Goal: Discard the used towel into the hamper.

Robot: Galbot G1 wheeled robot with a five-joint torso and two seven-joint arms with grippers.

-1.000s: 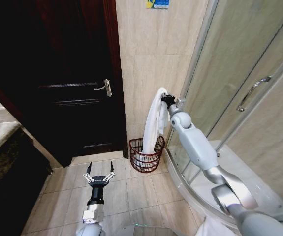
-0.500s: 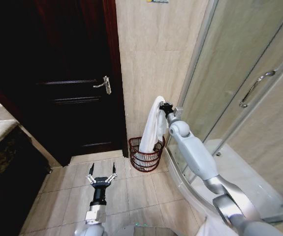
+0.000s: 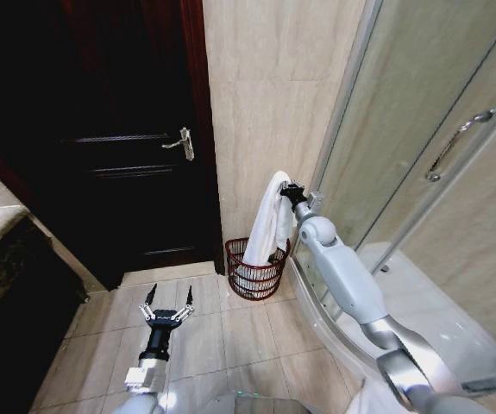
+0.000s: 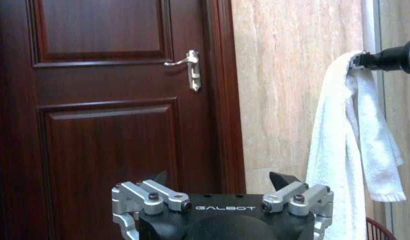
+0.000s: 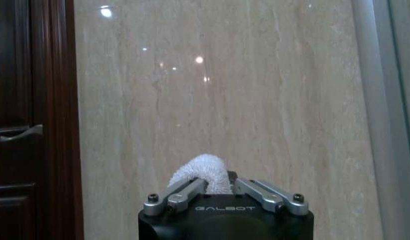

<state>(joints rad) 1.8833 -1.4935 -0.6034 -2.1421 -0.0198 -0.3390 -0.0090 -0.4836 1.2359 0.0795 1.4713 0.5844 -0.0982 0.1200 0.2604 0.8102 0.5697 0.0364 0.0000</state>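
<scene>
**Right gripper holds the towel above the hamper**

Right gripper (image 3: 289, 191) is clamped on the top fold of the white towel (image 3: 271, 226), held out at the end of the extended arm, close to the beige tiled wall (image 3: 269, 95). The towel hangs straight down from it, and its lower end reaches into the hamper (image 3: 254, 281), which stands on the tiled floor (image 3: 230, 332) against the wall, between the dark wooden door (image 3: 118, 147) and the glass shower enclosure (image 3: 420, 147). Left gripper (image 3: 168, 297) hovers low over the floor, before the door, its fingers spread wide and holding nothing.
</scene>
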